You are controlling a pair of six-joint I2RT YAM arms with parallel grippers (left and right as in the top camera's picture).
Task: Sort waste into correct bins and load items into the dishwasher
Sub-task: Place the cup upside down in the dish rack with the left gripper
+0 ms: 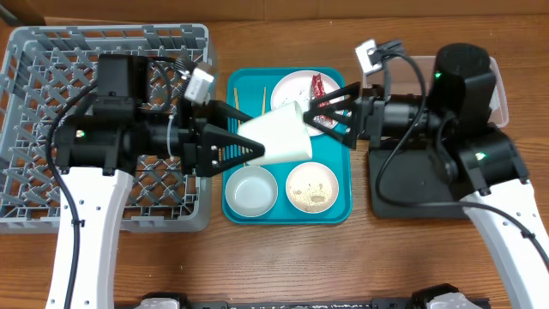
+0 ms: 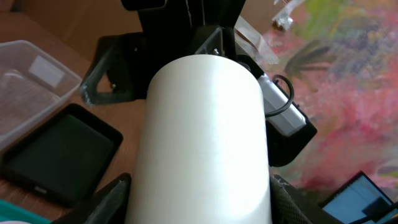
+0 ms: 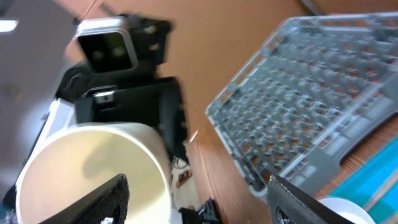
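The teal tray (image 1: 281,211) is hemmed in, the grey dish rack (image 1: 34,94) just beside its left edge and the black tray (image 1: 390,202) near its right, with bare surface (image 1: 283,257) open only along its front and back edges. Over the tray's middle the left gripper (image 1: 250,135) is clamped on the base of the one white cup (image 1: 283,130), mouth toward the right gripper (image 1: 322,113), whose fingers stand apart just off its rim. On the tray I count one plate (image 1: 292,86) with a red-and-silver wrapper (image 1: 319,86), two chopsticks (image 1: 234,93) and two round dishes (image 1: 250,190).

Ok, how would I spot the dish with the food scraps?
Right of the big grey rack lies a teal tray. In its lower right corner, seen from overhead, sits a small round dish. Unlike the empty bowl beside it, it holds pale crumbs.
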